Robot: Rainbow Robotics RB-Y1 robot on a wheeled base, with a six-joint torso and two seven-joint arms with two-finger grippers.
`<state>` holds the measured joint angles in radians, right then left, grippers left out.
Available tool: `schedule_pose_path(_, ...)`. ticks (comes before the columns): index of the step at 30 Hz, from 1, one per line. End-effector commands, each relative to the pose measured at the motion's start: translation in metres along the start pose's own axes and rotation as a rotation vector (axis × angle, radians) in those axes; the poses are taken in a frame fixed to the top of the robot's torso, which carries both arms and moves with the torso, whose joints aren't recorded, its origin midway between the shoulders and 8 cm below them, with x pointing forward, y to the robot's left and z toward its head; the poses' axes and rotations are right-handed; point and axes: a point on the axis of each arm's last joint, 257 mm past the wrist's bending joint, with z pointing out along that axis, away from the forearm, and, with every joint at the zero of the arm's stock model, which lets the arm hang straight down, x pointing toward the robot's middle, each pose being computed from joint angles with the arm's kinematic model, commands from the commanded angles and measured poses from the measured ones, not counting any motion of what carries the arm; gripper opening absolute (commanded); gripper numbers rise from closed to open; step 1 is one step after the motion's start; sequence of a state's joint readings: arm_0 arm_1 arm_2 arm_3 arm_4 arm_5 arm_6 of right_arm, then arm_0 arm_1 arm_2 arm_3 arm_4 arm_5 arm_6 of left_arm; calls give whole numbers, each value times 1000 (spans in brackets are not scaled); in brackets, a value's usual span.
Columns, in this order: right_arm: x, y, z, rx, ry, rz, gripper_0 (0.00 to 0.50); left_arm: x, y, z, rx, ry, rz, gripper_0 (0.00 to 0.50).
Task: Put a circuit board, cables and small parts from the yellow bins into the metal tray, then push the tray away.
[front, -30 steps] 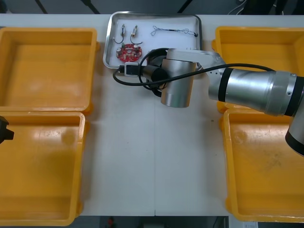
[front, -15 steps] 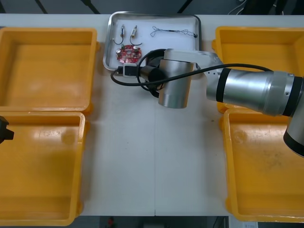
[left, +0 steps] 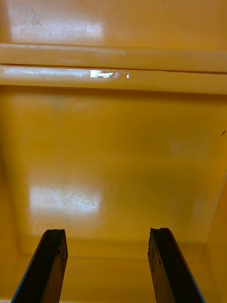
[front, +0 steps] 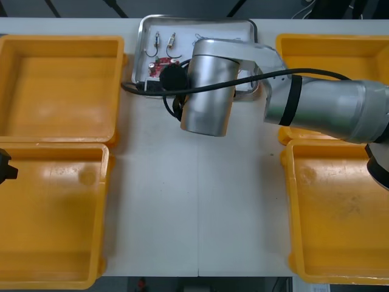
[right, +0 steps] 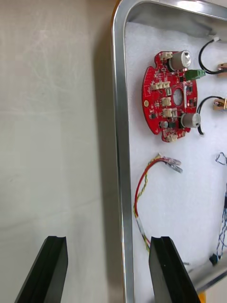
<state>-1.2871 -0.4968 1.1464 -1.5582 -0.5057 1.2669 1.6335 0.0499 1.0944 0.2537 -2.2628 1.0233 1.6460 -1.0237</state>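
Four yellow bins (front: 61,85) sit on the tabletop (front: 194,201), two on each side, and the metal tray (front: 197,20) is at the far edge between the far pair. The right arm (front: 316,109) reaches in from the right, and its wrist hangs over the near part of the tray and covers a good chunk of it. From the wrist camera, the right claw (right: 108,241) is spread wide and straddles the tray's rim. One finger (right: 47,270) is over bare tabletop, the other (right: 170,272) is over the white inside of the tray, and nothing is gripped between them. Lying in the tray you've got the round red circuit board (right: 170,97) and a red and yellow cable (right: 136,203) curling from near the board toward that inner finger. There's also a twisted blue and white cable (right: 220,157) further in, plus small metal parts (front: 157,40) just beside the board. The left claw (left: 106,232) is parked way over on the left, hanging above the floor of a bin, fingers apart and holding nothing
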Motion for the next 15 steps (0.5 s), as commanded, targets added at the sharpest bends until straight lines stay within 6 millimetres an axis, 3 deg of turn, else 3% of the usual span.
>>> schedule_pose_path(1,3,-42,-51,4,-9,49,500,-5,7,-11,-29,-24,40,500)
schedule_pose_path(15,70,-13,-107,-125,90,541,500,-5,7,-11,-29,-24,40,500)
